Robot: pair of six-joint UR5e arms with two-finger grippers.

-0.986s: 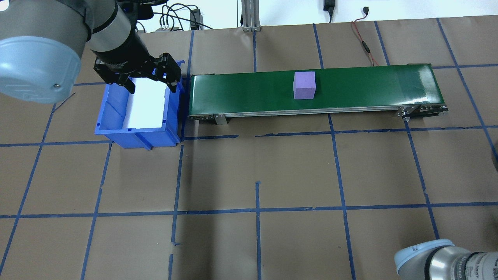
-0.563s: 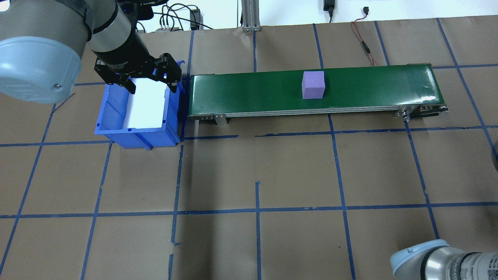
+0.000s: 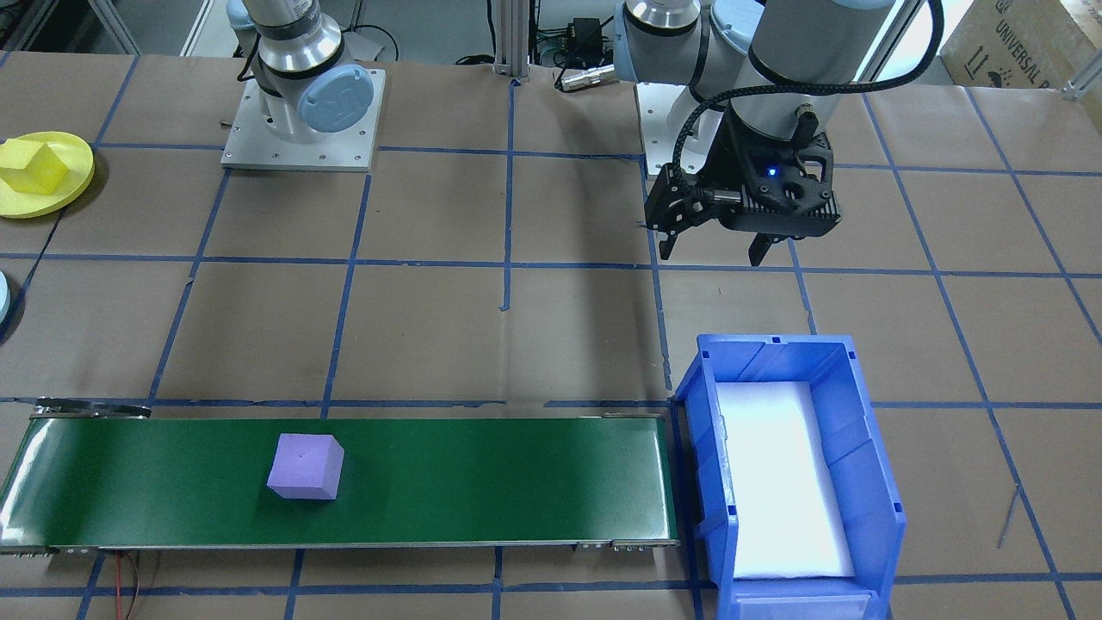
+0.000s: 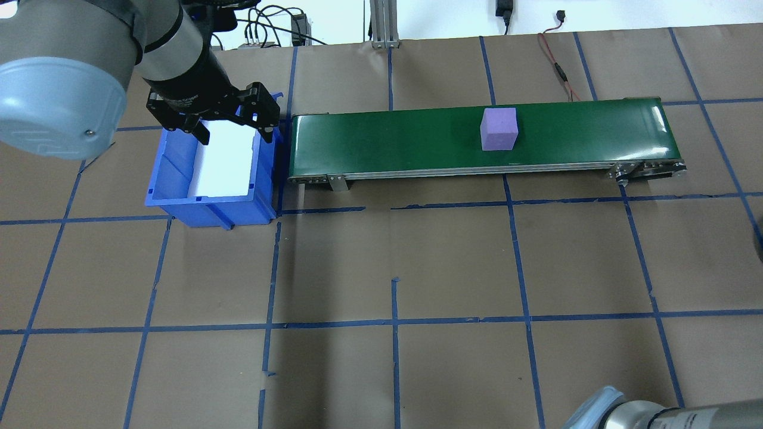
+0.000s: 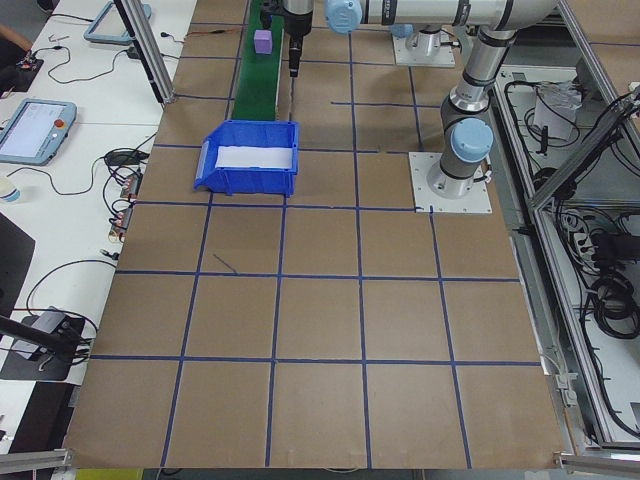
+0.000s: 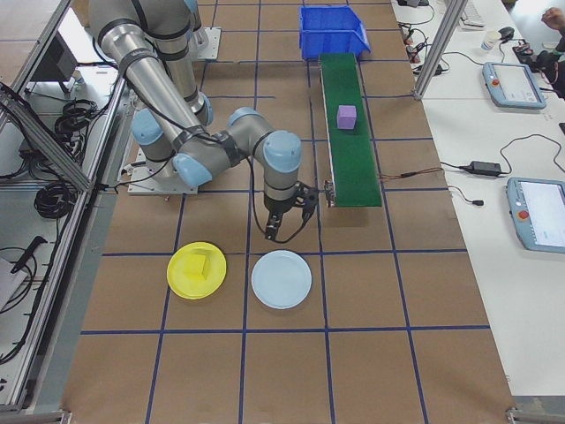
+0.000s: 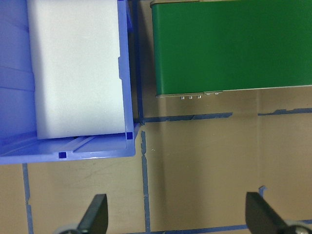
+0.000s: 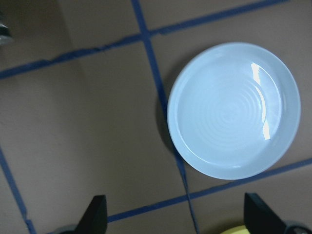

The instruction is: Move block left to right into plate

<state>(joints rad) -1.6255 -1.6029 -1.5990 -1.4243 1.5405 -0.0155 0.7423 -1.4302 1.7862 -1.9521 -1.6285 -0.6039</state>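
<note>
The purple block (image 4: 499,128) sits right of centre on the green conveyor (image 4: 387,143). Both our jaws stand wide and empty; the right gripper (image 8: 175,214) hovers over a pale plate (image 8: 233,110), so we risk missing the block.

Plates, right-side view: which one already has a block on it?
The yellow plate, with a yellow block on it. The pale blue plate beside it, nearer the conveyor, is bare.
</note>
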